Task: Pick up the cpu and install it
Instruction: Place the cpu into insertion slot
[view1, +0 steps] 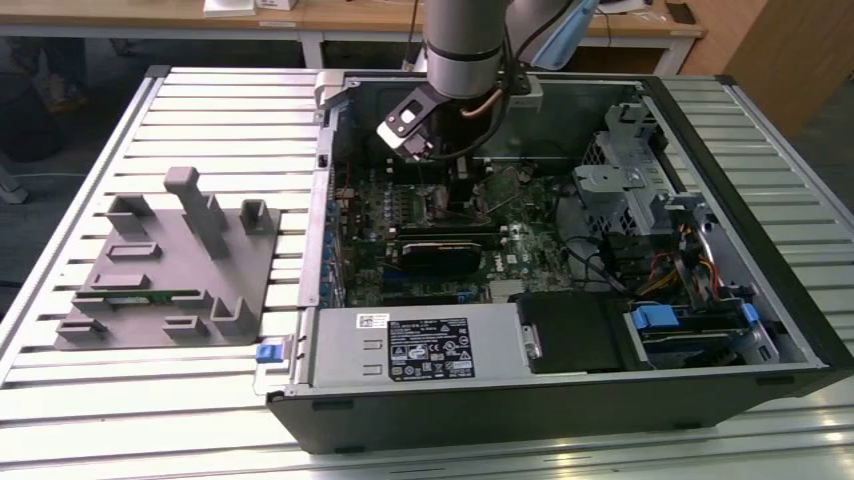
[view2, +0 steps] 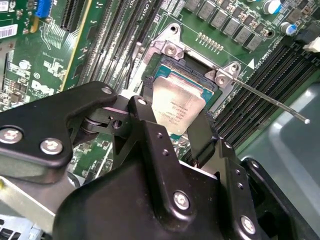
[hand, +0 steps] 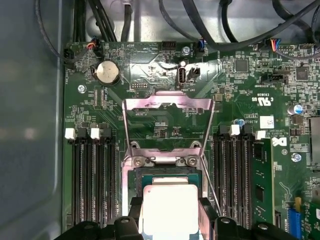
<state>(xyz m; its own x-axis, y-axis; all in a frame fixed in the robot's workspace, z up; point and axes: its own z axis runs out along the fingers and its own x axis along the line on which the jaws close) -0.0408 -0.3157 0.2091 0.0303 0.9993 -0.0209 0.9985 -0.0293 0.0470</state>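
Pinching the cpu (view2: 178, 104) by two edges, the gripper (view2: 173, 114) held it over, perhaps touching, the open socket (view2: 192, 70), whose raised load plate (hand: 167, 102) the first wrist view showed.

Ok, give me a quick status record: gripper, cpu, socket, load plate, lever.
gripper: shut on cpu, fingers on two opposite edges
cpu: held, silver top facing the wrist cameras, over the socket
socket: open, on the motherboard
load plate: flipped up, clear of the socket
lever: unlatched, sticking out to one side
seated in socket: cannot tell
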